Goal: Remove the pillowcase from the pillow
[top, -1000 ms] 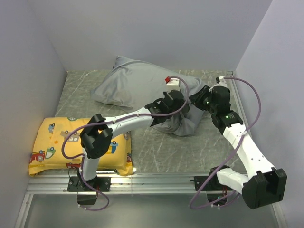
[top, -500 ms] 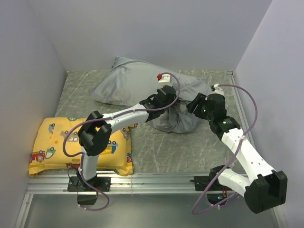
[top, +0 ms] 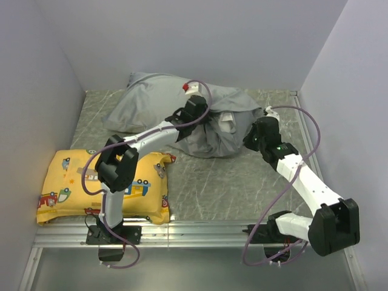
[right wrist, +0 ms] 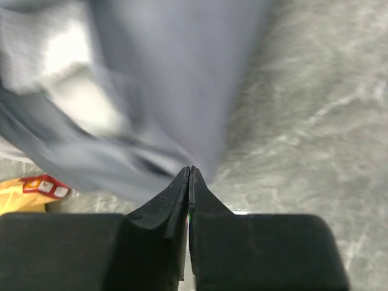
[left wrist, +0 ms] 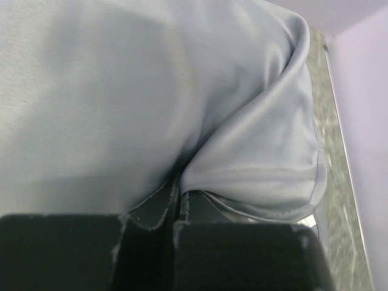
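Observation:
The grey pillowcase [top: 151,109] lies bunched across the back of the table, with the pillow inside. A small patch of the white pillow [top: 228,123] shows at its right end, and blurred in the right wrist view [right wrist: 66,60]. My left gripper [top: 205,123] is on top of the bundle, shut on a fold of the pillowcase [left wrist: 121,91]; its jaws [left wrist: 177,191] meet with fabric running into them. My right gripper [top: 248,140] is at the bundle's right end, shut [right wrist: 190,171] on nothing, its bare tips just in front of the pillowcase edge [right wrist: 182,73].
A yellow cushion with cartoon vehicles [top: 103,185] lies at the front left, under the left arm; its corner shows in the right wrist view [right wrist: 24,194]. Walls enclose the left, back and right. A metal rail [top: 200,233] runs along the front edge.
My left gripper has moved left and toward the back, dragging the grey bundle with it. White pillow now shows at the bundle's right end.

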`<state>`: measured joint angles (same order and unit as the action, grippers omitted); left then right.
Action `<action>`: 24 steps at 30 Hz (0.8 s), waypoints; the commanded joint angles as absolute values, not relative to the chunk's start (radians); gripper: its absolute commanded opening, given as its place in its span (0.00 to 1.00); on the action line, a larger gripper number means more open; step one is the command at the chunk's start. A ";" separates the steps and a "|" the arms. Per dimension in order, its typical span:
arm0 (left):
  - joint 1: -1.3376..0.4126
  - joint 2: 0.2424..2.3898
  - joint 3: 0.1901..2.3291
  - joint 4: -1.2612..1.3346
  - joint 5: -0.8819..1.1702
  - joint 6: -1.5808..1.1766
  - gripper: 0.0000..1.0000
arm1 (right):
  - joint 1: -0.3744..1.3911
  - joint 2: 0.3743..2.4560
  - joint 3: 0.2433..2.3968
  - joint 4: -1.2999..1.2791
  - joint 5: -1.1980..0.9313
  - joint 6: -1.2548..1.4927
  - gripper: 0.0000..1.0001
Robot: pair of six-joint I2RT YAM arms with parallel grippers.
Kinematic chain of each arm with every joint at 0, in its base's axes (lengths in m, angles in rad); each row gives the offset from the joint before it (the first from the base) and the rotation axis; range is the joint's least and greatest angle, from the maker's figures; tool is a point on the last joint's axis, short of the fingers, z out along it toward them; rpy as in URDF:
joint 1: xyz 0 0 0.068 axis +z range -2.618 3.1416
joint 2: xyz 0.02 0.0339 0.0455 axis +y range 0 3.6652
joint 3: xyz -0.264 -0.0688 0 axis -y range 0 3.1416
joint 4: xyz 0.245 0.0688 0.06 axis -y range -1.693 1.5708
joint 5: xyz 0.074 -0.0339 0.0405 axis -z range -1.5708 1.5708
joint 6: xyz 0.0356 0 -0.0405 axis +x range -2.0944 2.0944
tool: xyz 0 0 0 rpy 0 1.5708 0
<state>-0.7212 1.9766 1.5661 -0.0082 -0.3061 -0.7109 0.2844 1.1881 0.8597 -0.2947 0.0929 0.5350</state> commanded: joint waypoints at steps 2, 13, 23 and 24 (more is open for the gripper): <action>-0.586 1.983 1.586 -0.072 -0.313 -0.733 0.01 | 0.217 1.114 0.758 -0.258 0.124 0.557 0.00; -0.561 1.940 1.519 -0.028 -0.181 -0.722 0.00 | 0.245 1.121 0.788 -0.184 0.104 0.578 0.12; -0.624 1.940 1.440 -0.008 -0.143 -0.732 0.00 | 0.468 1.345 1.117 -0.212 0.241 0.463 0.38; -0.635 1.942 1.439 -0.008 -0.143 -0.730 0.00 | 0.477 1.400 1.136 -0.219 0.242 0.457 0.38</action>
<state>-0.5869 1.9568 1.4719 0.0479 -0.1921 -0.7277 0.4412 1.3010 1.0828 -0.2058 0.1642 0.5106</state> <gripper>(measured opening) 0.015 0.375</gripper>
